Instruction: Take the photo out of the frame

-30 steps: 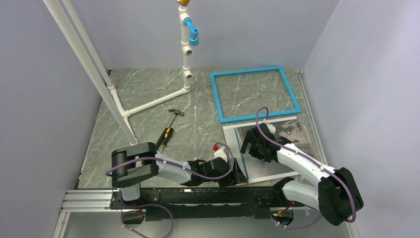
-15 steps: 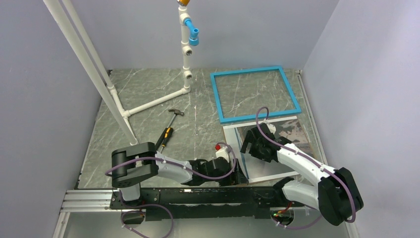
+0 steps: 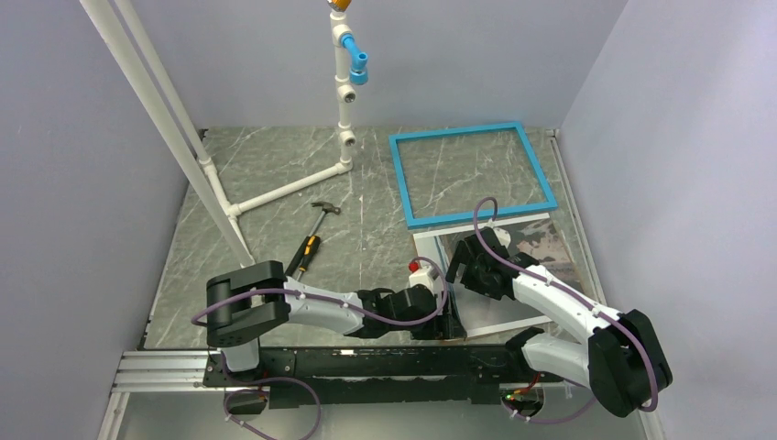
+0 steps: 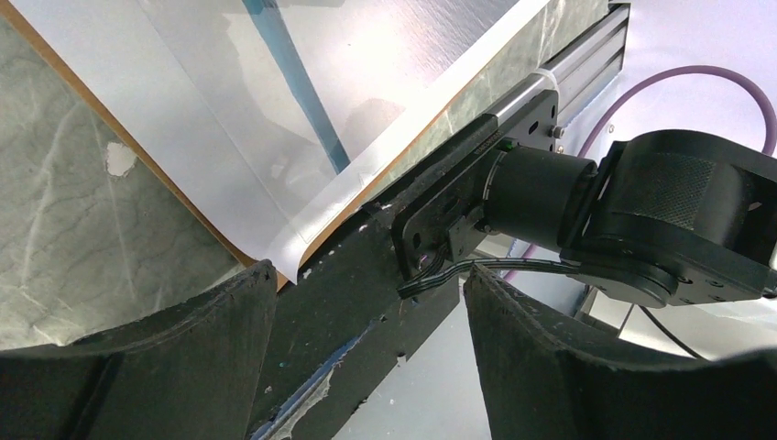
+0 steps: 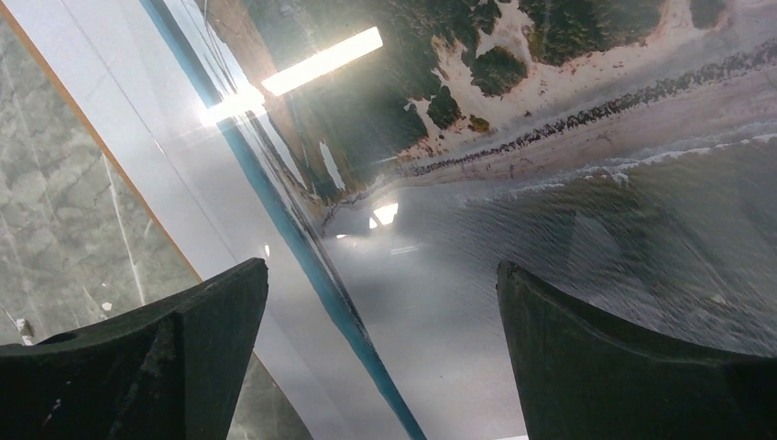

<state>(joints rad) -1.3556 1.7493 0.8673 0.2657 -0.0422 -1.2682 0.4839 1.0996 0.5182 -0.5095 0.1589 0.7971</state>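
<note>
The turquoise frame (image 3: pixel 472 174) lies flat and open at the back right, with bare table showing through it. The photo (image 3: pixel 541 247), glossy with a white border, lies just in front of it on a brown backing board (image 4: pixel 279 278). My right gripper (image 3: pixel 465 268) is open and hangs over the photo's left part; in its wrist view the picture (image 5: pixel 550 183) fills the space between the jaws (image 5: pixel 380 284). My left gripper (image 3: pixel 447 321) is open at the photo's near left corner. In its wrist view (image 4: pixel 366 302) the white corner (image 4: pixel 302 229) lies just beyond the left fingertip.
A hammer (image 3: pixel 311 240) lies left of centre. A white pipe stand (image 3: pixel 344 110) with a blue fitting rises at the back, and two white pipes (image 3: pixel 174 128) slant across the left. The black base rail (image 4: pixel 385 275) runs under the left gripper. Walls close in on three sides.
My left gripper has barely moved at the photo's near left corner. The right arm, the photo and the frame have not moved.
</note>
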